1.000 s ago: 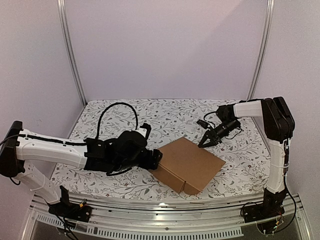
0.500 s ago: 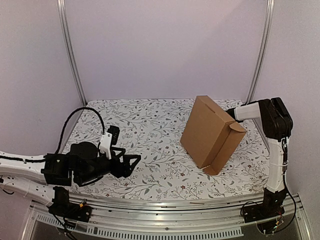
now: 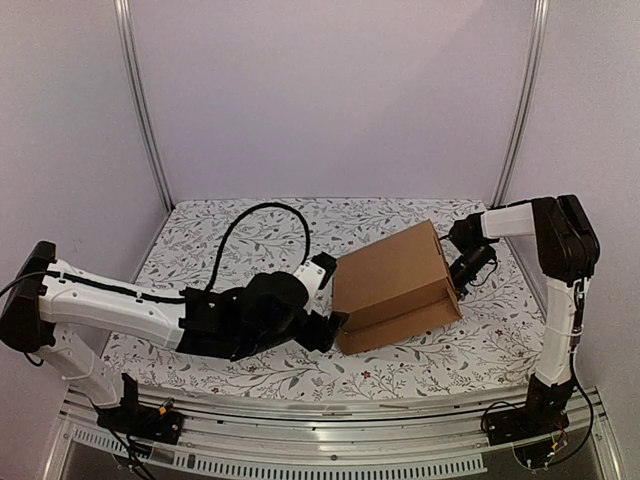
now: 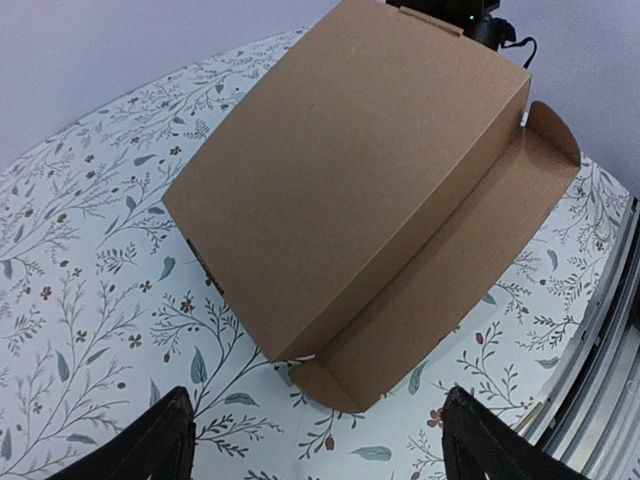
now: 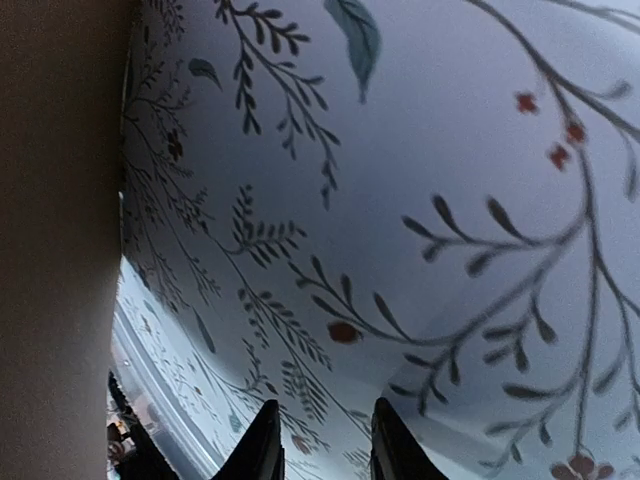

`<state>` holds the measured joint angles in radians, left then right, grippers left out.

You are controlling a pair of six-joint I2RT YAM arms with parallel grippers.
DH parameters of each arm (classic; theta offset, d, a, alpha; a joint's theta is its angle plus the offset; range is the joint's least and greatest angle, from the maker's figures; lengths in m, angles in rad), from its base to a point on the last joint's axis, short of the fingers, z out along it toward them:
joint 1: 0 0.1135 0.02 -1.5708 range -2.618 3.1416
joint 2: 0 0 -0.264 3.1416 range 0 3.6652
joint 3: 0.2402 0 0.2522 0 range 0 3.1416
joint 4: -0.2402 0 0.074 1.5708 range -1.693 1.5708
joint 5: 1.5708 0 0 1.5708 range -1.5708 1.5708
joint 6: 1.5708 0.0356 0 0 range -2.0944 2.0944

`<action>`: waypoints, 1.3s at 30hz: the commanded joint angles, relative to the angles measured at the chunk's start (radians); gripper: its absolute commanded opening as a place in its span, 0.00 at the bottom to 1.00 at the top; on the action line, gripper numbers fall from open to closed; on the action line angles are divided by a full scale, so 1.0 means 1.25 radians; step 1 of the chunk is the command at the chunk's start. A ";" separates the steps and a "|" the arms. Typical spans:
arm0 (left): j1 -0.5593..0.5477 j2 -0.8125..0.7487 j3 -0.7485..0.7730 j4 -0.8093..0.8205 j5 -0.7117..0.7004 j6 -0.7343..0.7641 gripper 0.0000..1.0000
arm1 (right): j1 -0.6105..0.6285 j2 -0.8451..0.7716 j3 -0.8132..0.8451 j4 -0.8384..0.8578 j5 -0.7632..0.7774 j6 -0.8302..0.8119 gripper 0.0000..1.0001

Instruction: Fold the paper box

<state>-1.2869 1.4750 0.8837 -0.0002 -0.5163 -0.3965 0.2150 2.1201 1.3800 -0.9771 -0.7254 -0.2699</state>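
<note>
Plain brown paper box [image 3: 390, 275], floral white tablecloth [image 3: 190, 240]

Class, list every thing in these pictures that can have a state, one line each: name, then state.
paper box: lid folded down, long front flap lying open, untucked.
left gripper: wide open, empty, facing the box's flap.
right gripper: jaws slightly apart, empty, beside the box.

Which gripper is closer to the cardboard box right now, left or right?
Right. The left gripper has its open fingers short of the paper box. The right gripper sits at the far side, with the box beside its fingers, not between them.
</note>
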 commanded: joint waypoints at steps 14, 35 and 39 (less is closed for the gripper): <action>0.064 0.073 0.054 -0.072 0.051 -0.057 0.84 | -0.147 -0.314 0.023 0.020 0.221 -0.118 0.63; 0.160 0.291 0.239 -0.103 0.152 -0.123 0.85 | 0.042 0.080 0.401 -0.042 0.145 -0.160 0.76; 0.188 0.344 0.276 -0.103 0.197 -0.135 0.85 | 0.042 0.058 0.346 -0.066 0.129 -0.164 0.76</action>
<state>-1.0897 1.8481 1.1900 -0.0998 -0.3431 -0.5434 0.2691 2.2261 1.8568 -1.0019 -0.5163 -0.4744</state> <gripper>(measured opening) 0.853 0.761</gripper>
